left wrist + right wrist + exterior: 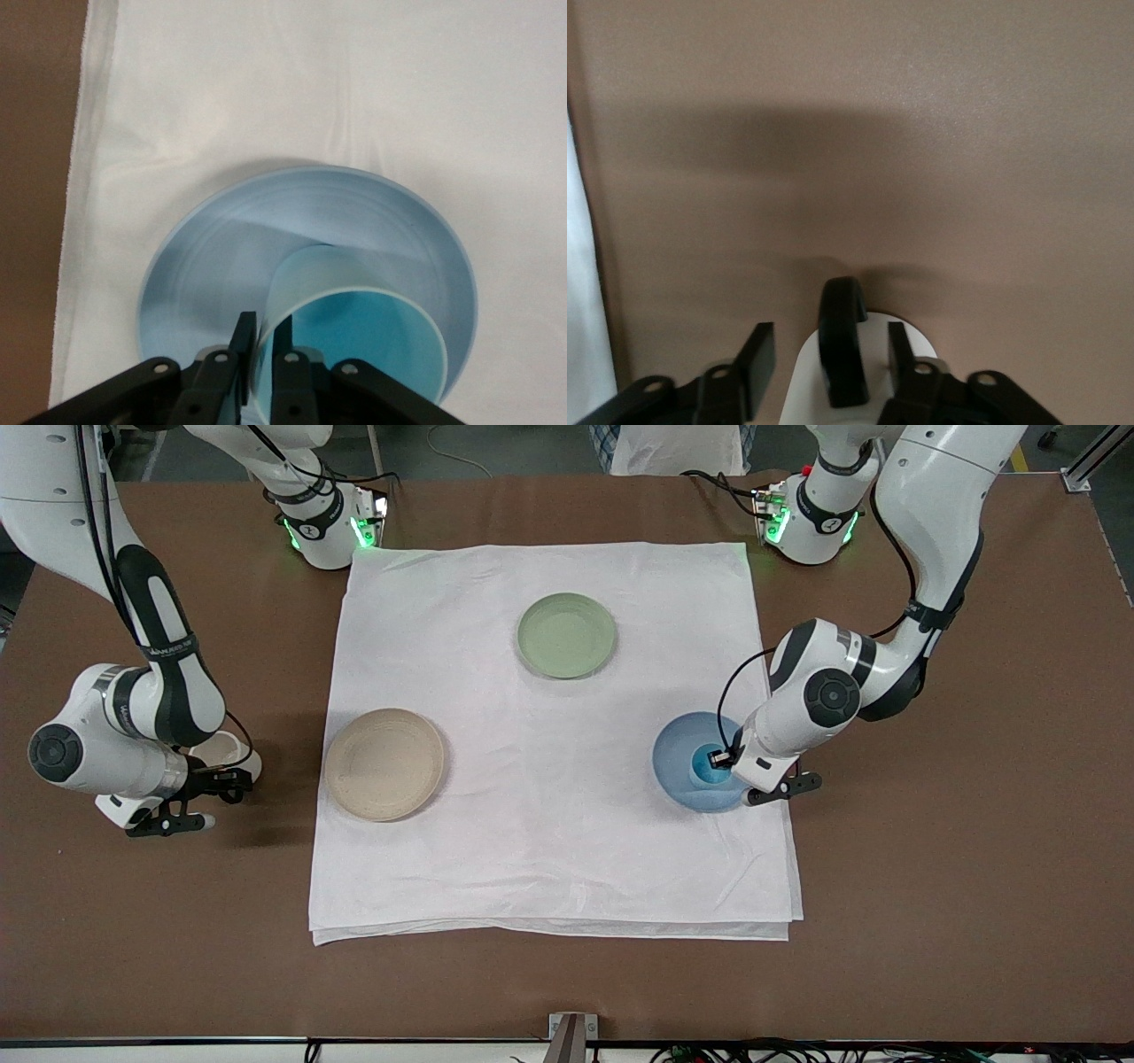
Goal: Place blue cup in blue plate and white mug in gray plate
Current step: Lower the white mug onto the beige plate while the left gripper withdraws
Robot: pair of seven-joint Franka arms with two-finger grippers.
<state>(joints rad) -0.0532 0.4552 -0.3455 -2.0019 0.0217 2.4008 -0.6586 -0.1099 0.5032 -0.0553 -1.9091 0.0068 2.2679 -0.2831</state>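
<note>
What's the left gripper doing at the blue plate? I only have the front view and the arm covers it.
Observer: The left wrist view shows the left gripper shut on the wall of the blue cup, one finger inside and one outside, over the blue plate.
Operator: Is the cup down on the plate?
Observer: Unclear. The left wrist view shows its wall running down toward the plate's floor, but the base is hidden.
Operator: Is the right gripper closed on the mug?
Observer: No. The right wrist view shows the right gripper open, with fingers either side of the white mug and its black handle, and a gap on both sides.
</note>
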